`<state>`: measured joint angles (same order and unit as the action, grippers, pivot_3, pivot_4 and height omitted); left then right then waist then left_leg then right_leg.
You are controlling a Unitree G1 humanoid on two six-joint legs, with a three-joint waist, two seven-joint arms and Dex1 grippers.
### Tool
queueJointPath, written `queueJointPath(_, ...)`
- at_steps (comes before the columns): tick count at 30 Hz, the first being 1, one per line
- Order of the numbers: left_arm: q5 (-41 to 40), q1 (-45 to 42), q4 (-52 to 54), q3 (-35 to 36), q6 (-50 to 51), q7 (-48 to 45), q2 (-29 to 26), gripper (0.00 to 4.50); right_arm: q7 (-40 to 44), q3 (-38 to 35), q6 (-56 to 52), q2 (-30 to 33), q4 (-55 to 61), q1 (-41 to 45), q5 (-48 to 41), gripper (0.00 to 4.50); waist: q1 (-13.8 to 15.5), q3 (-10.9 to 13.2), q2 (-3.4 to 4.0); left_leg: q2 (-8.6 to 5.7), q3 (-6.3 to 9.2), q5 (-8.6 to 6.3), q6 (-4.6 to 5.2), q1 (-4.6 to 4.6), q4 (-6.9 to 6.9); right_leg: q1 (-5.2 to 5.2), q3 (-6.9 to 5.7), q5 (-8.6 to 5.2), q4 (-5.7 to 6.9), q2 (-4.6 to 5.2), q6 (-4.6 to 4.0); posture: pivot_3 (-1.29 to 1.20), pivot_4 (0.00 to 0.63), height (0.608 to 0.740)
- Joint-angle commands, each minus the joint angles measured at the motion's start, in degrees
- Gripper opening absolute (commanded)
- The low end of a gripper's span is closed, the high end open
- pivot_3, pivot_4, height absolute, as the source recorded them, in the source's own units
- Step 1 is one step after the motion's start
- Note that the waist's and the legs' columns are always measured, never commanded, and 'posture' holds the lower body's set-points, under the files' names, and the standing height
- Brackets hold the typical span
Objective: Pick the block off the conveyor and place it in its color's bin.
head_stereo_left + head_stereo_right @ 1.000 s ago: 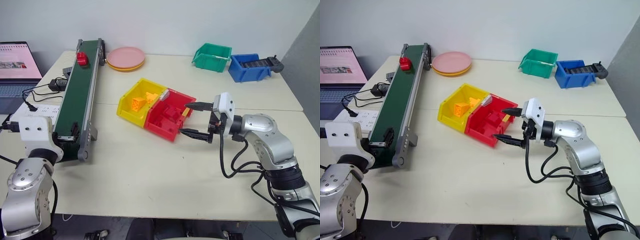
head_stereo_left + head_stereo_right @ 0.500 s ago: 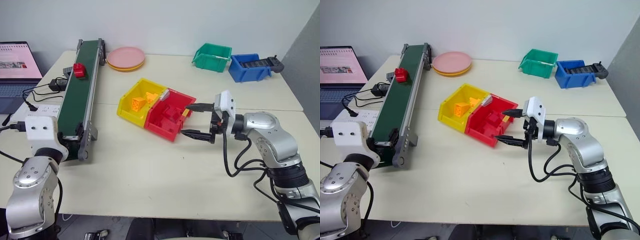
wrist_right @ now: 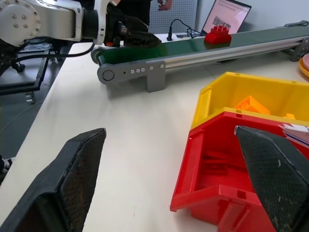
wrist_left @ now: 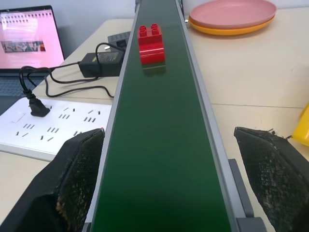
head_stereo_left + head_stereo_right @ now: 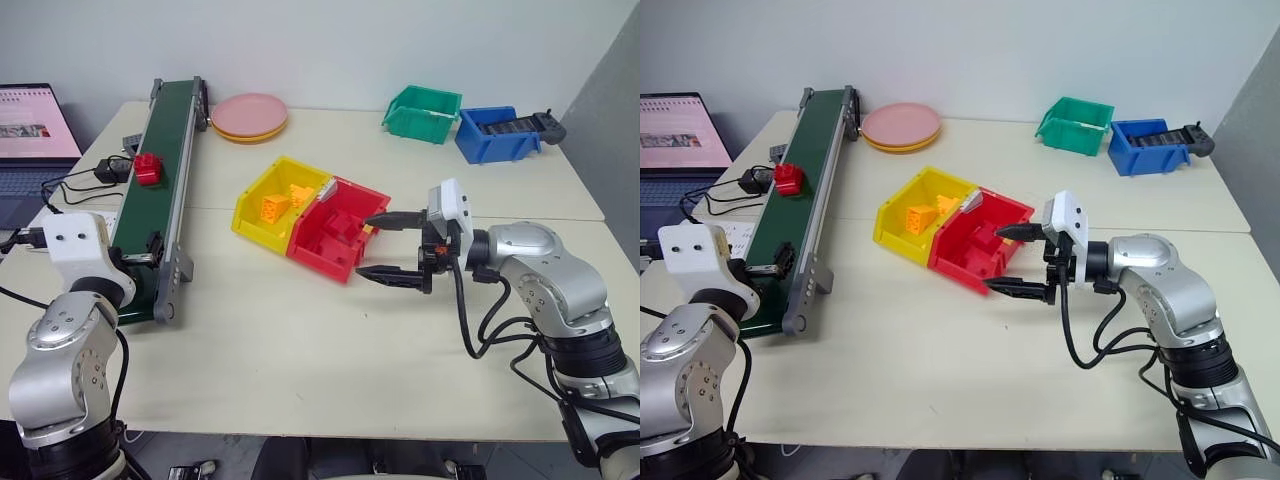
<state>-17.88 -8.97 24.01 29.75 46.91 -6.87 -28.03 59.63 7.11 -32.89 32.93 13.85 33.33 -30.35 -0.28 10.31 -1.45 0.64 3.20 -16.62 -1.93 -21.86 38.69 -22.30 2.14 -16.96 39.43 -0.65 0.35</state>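
Riding the conveyor (image 4: 159, 145), the block (image 4: 150, 44) sits well ahead of the left gripper (image 4: 174, 181), whose fingers are spread astride the belt; closing late risks a missed grab. The right gripper (image 5: 1018, 261) hangs spread beside the bin (image 5: 975, 245).

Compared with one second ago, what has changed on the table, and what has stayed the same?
The small red plastic brick has travelled along the dark green conveyor belt toward the left gripper, which waits open astride the near end. Nothing was grasped or released. The right gripper remains open at the red plastic bin; the yellow bin has not moved.
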Motion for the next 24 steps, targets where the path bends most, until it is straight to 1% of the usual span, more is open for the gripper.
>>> queueJointPath(1, -1.70, -2.40, -0.93, 2.81, 0.92, -0.16, -1.03, 4.49, 0.35, -1.47, 0.73, 0.80, 2.68, 1.06, -0.65, 4.50, 0.00, 0.00, 0.00, 0.00, 0.01, 0.00, 0.00, 0.00, 0.00, 0.00, -0.01, 0.00, 0.00, 0.00, 0.00, 0.00, 0.150, 0.740)
queueJointPath(4, -1.16, -2.67, -2.45, 2.23, 1.08, -0.90, -2.75, 4.49, 0.41, -1.13, 1.08, 0.98, 2.77, 0.68, -0.27, 4.50, -0.02, 0.00, -0.01, 0.00, 0.02, 0.00, 0.00, 0.00, 0.00, 0.00, -0.02, 0.00, 0.00, 0.00, 0.00, 0.00, 0.150, 0.740)
queueJointPath(8, -1.20, -2.79, -3.54, 1.56, 1.53, -1.29, -3.69, 4.49, 0.92, -0.69, 1.52, 1.60, 3.13, 0.04, 0.17, 4.50, -0.02, 0.01, -0.01, -0.01, 0.00, 0.00, 0.00, -0.02, -0.01, -0.01, 0.01, 0.00, -0.04, 0.00, 0.00, 0.00, 0.150, 0.740)
queueJointPath(22, -1.69, -4.28, -6.42, 2.88, 4.66, 1.00, -2.65, 4.49, 1.26, -0.64, 2.60, 2.69, 4.06, -0.75, 0.00, 4.50, -0.01, 0.01, -0.01, -0.01, 0.01, 0.00, 0.00, -0.03, -0.01, -0.01, -0.01, 0.01, -0.07, 0.03, 0.02, 0.00, 0.150, 0.740)
queueJointPath(24, -1.84, -4.22, -6.50, 2.67, 5.03, 1.09, -2.37, 4.14, 1.32, -0.67, 2.65, 2.79, 4.25, -0.85, -0.02, 4.50, -0.01, 0.01, -0.01, -0.01, 0.02, 0.00, 0.00, -0.03, -0.01, -0.01, -0.02, 0.01, -0.06, 0.04, 0.02, 0.00, 0.150, 0.740)
